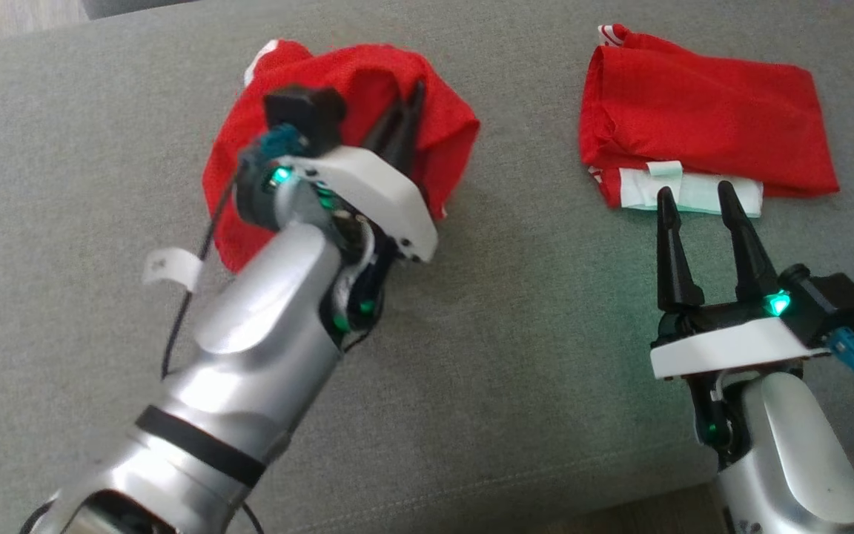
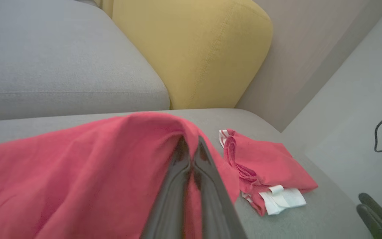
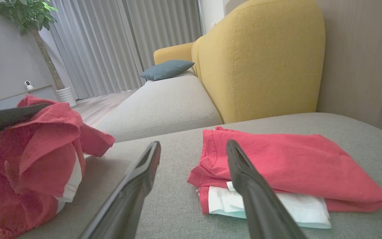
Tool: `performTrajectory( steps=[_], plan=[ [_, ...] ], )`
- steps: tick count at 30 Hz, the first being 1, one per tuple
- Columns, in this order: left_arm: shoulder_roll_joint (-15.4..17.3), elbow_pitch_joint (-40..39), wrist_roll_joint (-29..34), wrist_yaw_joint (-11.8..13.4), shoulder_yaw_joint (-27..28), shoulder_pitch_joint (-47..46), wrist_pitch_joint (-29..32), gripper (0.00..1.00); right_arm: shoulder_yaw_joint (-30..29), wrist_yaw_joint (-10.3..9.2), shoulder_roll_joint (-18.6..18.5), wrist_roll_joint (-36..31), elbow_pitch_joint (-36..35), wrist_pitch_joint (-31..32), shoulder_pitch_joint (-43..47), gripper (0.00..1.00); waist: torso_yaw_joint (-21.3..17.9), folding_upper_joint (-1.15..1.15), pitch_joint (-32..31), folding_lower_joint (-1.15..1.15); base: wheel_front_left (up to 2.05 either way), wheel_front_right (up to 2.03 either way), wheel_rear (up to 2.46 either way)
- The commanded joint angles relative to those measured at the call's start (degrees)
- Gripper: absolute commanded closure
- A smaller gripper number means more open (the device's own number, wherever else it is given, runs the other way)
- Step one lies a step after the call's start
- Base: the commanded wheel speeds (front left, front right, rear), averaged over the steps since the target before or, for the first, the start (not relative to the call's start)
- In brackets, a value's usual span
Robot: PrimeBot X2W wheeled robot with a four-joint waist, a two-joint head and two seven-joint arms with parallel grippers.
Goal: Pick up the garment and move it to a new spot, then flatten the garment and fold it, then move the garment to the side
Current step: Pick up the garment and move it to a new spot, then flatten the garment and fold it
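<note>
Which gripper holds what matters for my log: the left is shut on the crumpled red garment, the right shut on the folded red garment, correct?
No. The right gripper is open, fingers spread at the near edge of the folded red garment, gripping nothing; the head view shows it. The left gripper is shut on the crumpled red garment.

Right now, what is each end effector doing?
Left end effector: shut on the crumpled red garment.
Right end effector: open, holding nothing.

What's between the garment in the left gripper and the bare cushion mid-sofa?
Nothing visible. The left gripper is shut on the crumpled red garment, and the grey cushion beside it is bare. The folded red garment and the open right gripper sit further right.
</note>
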Motion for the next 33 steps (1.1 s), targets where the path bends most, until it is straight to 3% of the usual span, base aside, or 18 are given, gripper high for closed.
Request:
performTrajectory(
  steps=[1,7,16,21,27,33],
  plan=[
    [0.5,-1.7,-1.2,0.5,-0.4,-3.0,-1.2,0.0,1.5,0.19,-0.1,0.6,-1.9,-0.6,-2.2,0.0,0.0,0.0,0.0,0.0,0.0,0.0,0.0],
    [0.5,-0.3,-3.7,0.9,-4.7,-3.7,-4.0,0.0,1.0,0.19,-0.1,0.9,-1.7,-0.6,-2.2,0.0,1.3,0.0,-0.4,0.0,0.0,0.0,0.0],
    [2.3,0.9,-2.1,0.5,-1.7,-2.5,-7.5,0.0,-0.4,0.19,-0.1,-0.2,-0.8,-0.6,-1.1,0.0,6.3,0.0,-2.7,0.0,0.0,0.0,0.0],
    [6.1,-5.2,2.4,1.0,4.3,3.4,-7.7,0.0,-1.2,0.19,-0.1,-1.3,-0.2,-0.6,-0.2,0.0,10.8,0.0,-4.3,0.0,0.0,0.0,0.0],
    [10.1,-14.1,9.4,1.1,11.5,16.8,-7.7,0.0,-0.5,0.19,-0.1,-2.1,1.0,-0.6,1.3,0.0,15.1,0.0,-6.3,0.0,0.0,0.0,0.0],
    [9.0,-19.0,12.7,0.3,18.0,27.6,-7.7,0.0,-0.2,0.19,-0.1,-2.7,2.4,-0.6,2.5,0.0,18.8,0.0,-7.0,0.0,0.0,0.0,0.0]
  ],
)
